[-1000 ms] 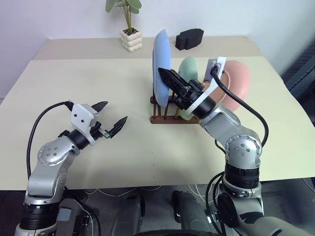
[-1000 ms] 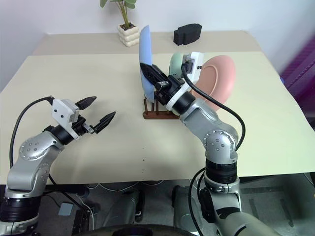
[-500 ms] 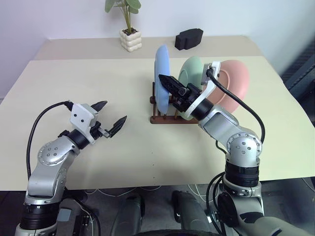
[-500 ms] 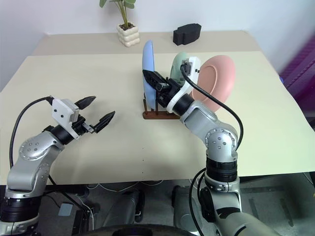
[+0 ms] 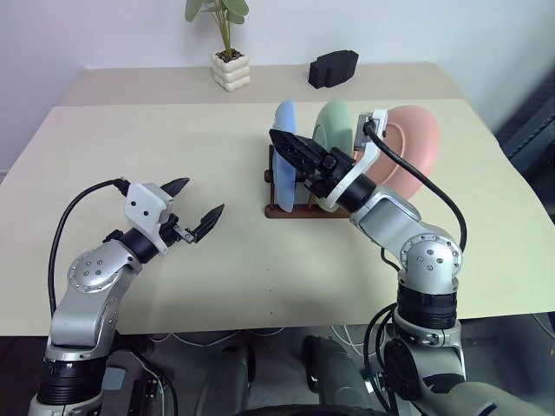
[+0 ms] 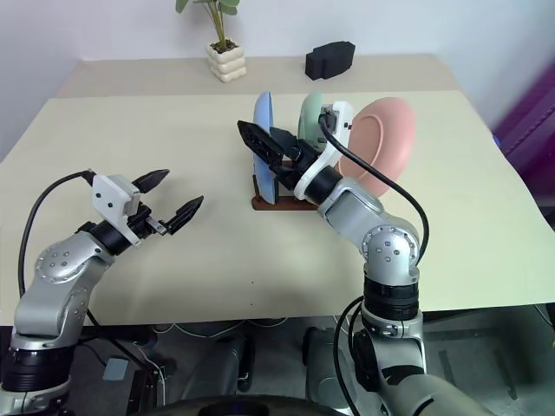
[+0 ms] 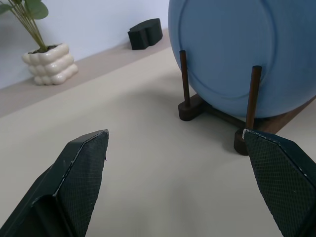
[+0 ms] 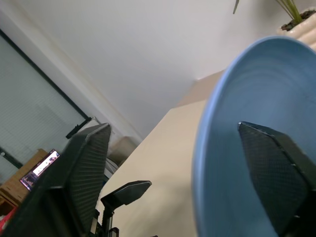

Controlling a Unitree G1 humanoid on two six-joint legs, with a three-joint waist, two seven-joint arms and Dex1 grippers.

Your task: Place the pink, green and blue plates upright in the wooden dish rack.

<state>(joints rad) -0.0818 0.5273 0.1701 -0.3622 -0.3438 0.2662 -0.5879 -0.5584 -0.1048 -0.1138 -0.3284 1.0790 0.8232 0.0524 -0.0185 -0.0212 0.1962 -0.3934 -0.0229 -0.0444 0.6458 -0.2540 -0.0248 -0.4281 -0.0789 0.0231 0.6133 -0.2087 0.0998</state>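
The big cream table [image 5: 173, 156] carries the whole scene, and near its middle the wooden dish rack [image 5: 299, 211] has all three plates standing on edge between its pegs. The pink plate [image 5: 416, 147] sits at the right end, the green plate [image 5: 334, 130] in the middle, and the blue plate [image 5: 282, 156] at the left end, upright in its slot. The right gripper [image 5: 299, 158] is right at the blue plate, fingers spread apart, one on each side of the rim, grasping nothing. Well off to the left, the left gripper [image 5: 192, 208] hangs above the tabletop with its fingers wide apart and empty. At the far edge of the table stand a small potted plant [image 5: 227, 52] and a black object [image 5: 333, 67].
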